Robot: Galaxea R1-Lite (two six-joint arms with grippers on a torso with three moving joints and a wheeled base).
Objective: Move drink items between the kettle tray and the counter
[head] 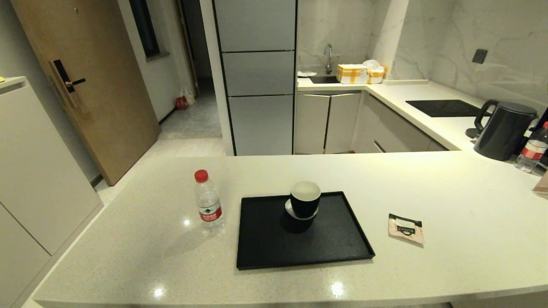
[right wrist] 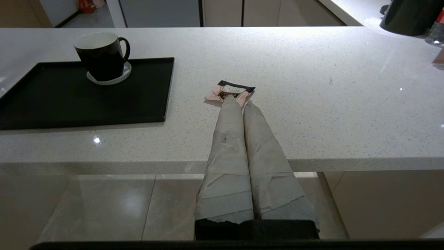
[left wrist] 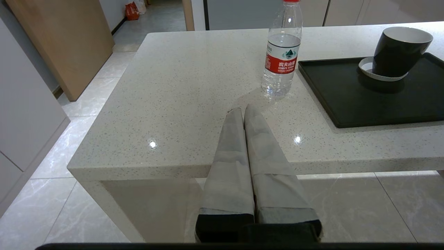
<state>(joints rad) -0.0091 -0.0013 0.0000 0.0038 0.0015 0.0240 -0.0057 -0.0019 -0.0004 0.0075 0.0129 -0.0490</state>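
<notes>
A clear water bottle point(head: 208, 201) with red cap and red label stands upright on the cream counter point(head: 150, 256), just left of the black tray point(head: 342, 252). The pink-and-black tea sachet point(head: 406, 228) lies flat on the counter right of the tray. Neither arm shows in the head view. My left gripper point(left wrist: 244, 110) is shut and empty, held back near the counter's front edge, short of the bottle point(left wrist: 281, 52). Also shut and empty, my right gripper point(right wrist: 239, 103) points at the sachet point(right wrist: 230, 91) from the front edge.
A black cup point(head: 305, 199) with white inside stands on a white coaster on the tray's far side. At the far right stand a dark kettle point(head: 504, 130) and a second red-label bottle point(head: 532, 149). A black hob panel point(head: 443, 108) lies beyond.
</notes>
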